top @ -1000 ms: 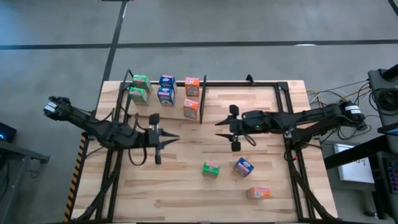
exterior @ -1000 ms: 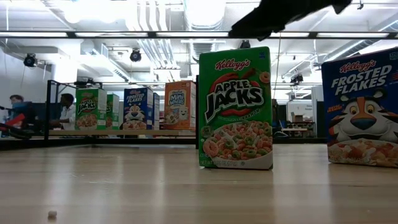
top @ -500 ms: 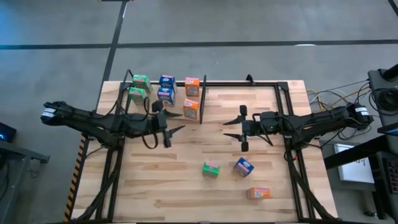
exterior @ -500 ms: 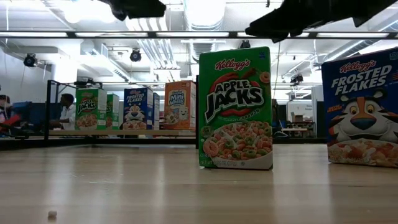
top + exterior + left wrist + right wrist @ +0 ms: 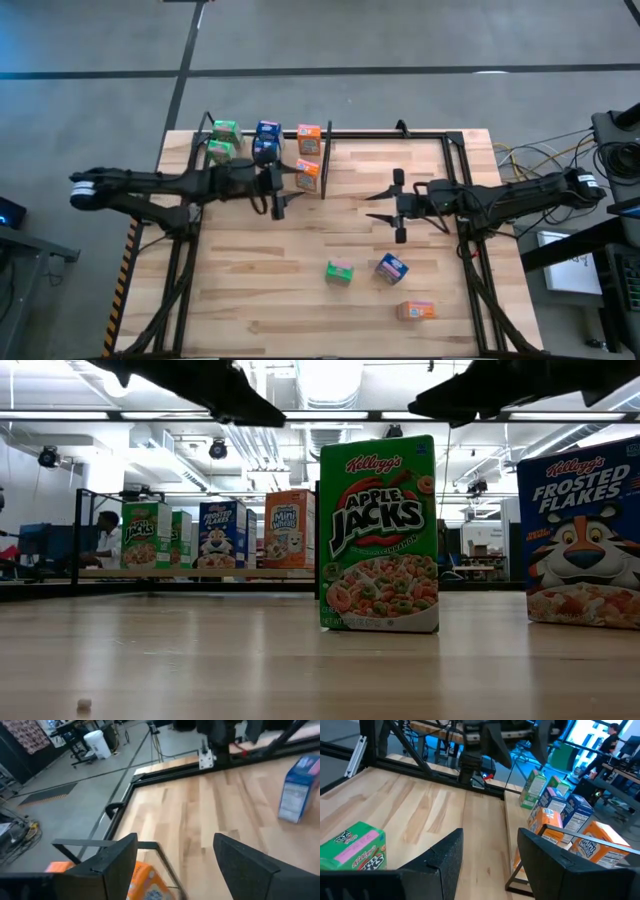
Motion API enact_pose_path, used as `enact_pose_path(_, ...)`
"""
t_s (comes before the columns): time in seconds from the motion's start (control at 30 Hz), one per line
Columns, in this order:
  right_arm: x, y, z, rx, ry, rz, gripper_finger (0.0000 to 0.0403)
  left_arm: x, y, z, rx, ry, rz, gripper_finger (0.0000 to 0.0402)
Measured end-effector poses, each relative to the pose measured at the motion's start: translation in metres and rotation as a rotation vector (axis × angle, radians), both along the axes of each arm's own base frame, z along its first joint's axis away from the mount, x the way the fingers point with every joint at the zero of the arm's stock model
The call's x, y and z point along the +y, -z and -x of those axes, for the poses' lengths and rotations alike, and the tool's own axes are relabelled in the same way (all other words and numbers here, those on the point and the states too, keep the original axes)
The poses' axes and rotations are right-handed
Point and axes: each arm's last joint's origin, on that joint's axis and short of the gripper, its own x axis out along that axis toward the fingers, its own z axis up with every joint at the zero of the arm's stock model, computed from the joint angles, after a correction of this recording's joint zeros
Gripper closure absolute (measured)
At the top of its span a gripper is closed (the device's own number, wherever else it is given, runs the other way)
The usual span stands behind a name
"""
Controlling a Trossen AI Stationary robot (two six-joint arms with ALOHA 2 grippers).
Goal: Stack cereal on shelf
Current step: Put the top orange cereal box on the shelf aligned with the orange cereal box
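Cereal boxes: 6 stand on the shelf (image 5: 240, 135); 3 wait on the worktop (image 5: 300, 290). Left hand (image 5: 285, 186), spread and empty, hovers beside the shelf; right hand (image 5: 385, 209) spread, empty.

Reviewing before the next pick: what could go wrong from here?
1. The left gripper, fingers open, hangs close beside the orange box on the shelf; a swing could topple it.
2. The right gripper is open and empty; green, blue and orange boxes on the table sit close together, so picking one may nudge another.
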Motion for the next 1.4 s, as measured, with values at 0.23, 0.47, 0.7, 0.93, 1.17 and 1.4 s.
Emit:
enact_pose_path(0.23,0.0,0.0,0.003,-0.008,0.0,0.002,0.0225,0.034,0.006,-0.012,0.078,0.101,-0.031,0.0161)
enact_pose_path(0.47,0.0,0.0,0.003,-0.007,0.0,0.001,0.0225,0.071,0.013,-0.014,0.123,0.099,-0.004,0.0152)
enact_pose_path(0.7,-0.001,0.0,0.003,-0.004,0.003,0.0,0.0225,0.095,0.031,-0.016,0.166,0.093,0.063,0.0134)
enact_pose_path(0.93,-0.001,0.001,0.003,-0.002,0.003,0.0,0.0225,0.106,0.051,-0.023,0.219,0.096,0.084,0.0129)
enact_pose_path(1.17,-0.001,0.001,0.003,0.0,0.004,0.0,0.0225,0.109,0.057,-0.024,0.239,0.095,0.078,0.013)
enact_pose_path(1.4,-0.001,0.001,0.003,0.0,0.011,0.001,0.0225,0.109,0.056,-0.023,0.245,0.105,0.056,0.0163)
